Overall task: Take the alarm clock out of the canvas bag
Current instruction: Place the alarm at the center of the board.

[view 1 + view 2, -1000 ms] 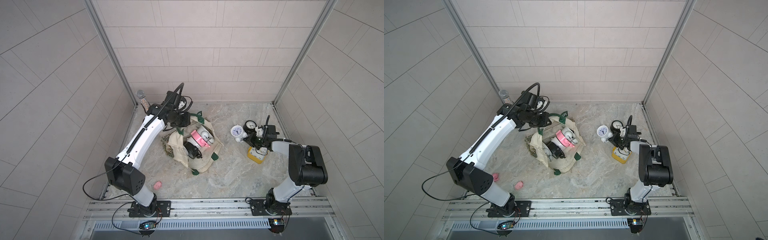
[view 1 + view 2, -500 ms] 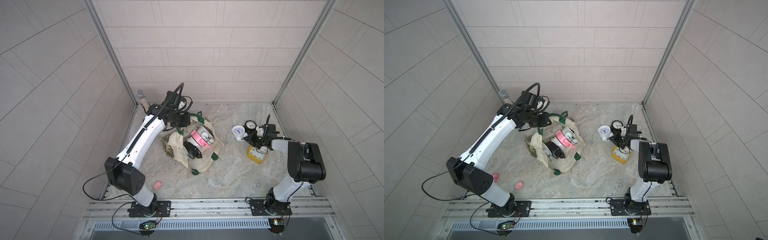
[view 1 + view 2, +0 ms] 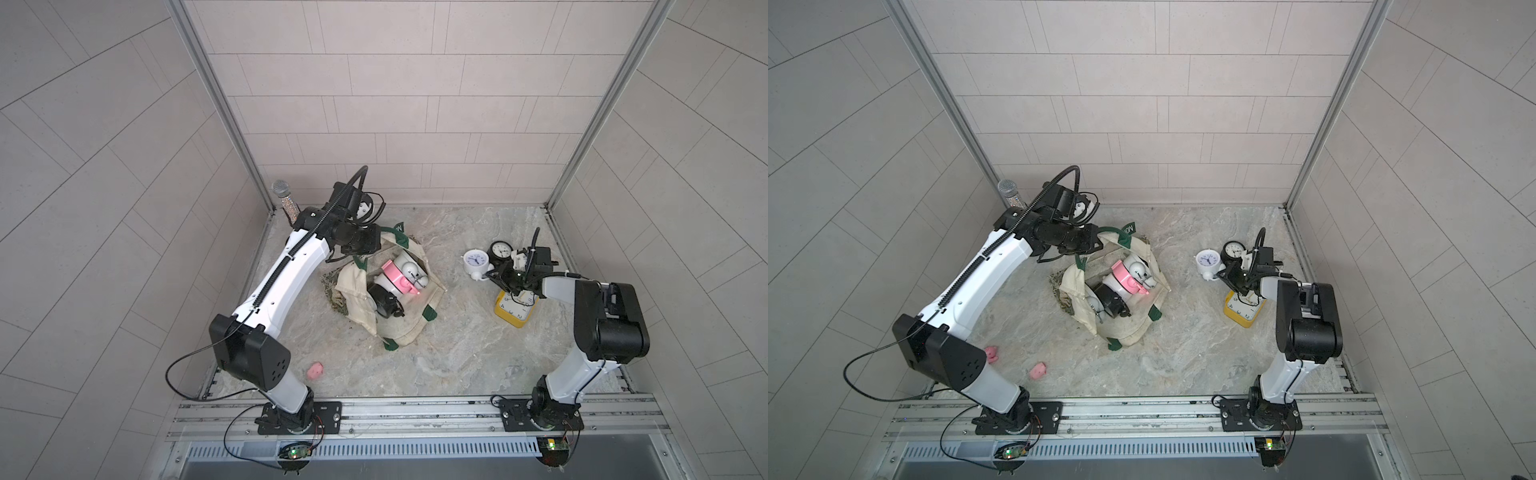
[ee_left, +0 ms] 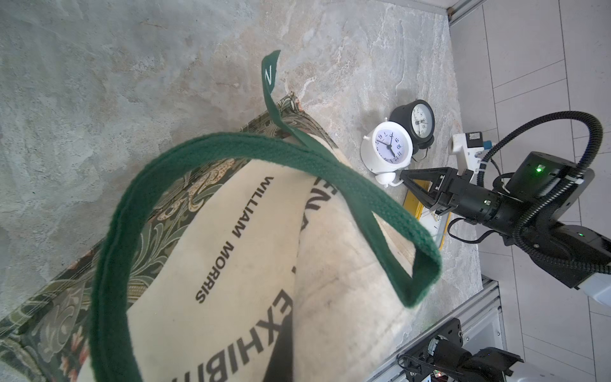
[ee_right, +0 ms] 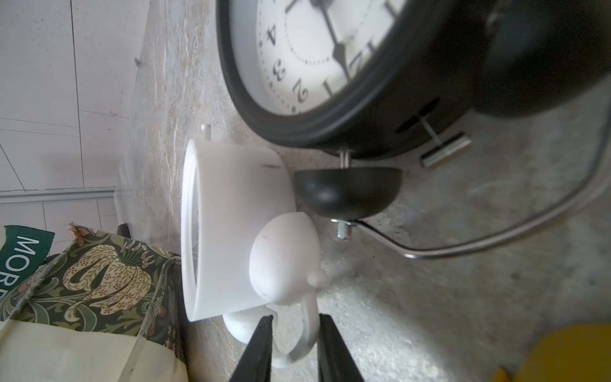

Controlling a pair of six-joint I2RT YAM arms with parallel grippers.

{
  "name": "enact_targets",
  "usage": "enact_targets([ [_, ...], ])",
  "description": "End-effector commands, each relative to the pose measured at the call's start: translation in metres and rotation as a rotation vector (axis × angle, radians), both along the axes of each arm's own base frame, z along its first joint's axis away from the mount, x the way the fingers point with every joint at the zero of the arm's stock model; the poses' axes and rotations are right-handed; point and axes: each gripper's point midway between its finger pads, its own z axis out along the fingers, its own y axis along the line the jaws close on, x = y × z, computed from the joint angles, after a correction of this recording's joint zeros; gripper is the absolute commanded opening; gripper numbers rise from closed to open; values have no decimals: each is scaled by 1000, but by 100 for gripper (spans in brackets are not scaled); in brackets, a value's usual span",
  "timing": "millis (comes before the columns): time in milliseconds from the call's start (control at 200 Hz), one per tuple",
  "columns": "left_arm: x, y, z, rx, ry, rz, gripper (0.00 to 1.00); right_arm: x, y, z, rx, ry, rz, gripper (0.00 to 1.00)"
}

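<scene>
White plastic, round-faced and twin-belled, the white alarm clock is out of the canvas bag. It rests on the table, well apart from the bag and just beside a black alarm clock. Its thin handle loop passes between the fingers of the right gripper. They stand slightly parted around it with a gap on one side, so they look open rather than clamped.

This reads as the release at the end of the carry. To do it well, I would spread the fingers wider before any retreat, then draw back along the line of the loop. The handle is slim, and a dragging finger could tip the light shell against the black clock's domed bell (whether the two clocks touch I cannot tell). A yellow square clock lies beneath the wrist, so lifting clear seems safer than sweeping sideways.

The bag is soft cream canvas with dark green webbing handles and a leaf-patterned base. A pink-and-white clock and a second black clock sit in its mouth. The left gripper is closed at the bag's far rim, apparently pinching the cloth to hold the mouth open.
</scene>
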Motion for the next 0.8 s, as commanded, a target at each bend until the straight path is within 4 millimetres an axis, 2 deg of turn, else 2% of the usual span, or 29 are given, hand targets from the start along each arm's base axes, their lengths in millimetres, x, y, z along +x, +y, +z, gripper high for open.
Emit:
enact_targets([
  [0,-1,-4,21,-50,-43,-7,0,-3,-4,-11,-17,36,-10,26],
  [180,-1,-4,21,-51,-40,-5,0,-4,-6,-5,-25,34,-23,28],
  [385,0,-8,32,-95,-42,8,0,-2,-12,1,-22,21,-91,31],
  [525,0,-8,33,-97,-43,13,0,-1,-10,5,15,12,-105,32],
  [796,-1,-10,35,-105,-40,8,0,1,-14,26,8,-8,-144,37],
])
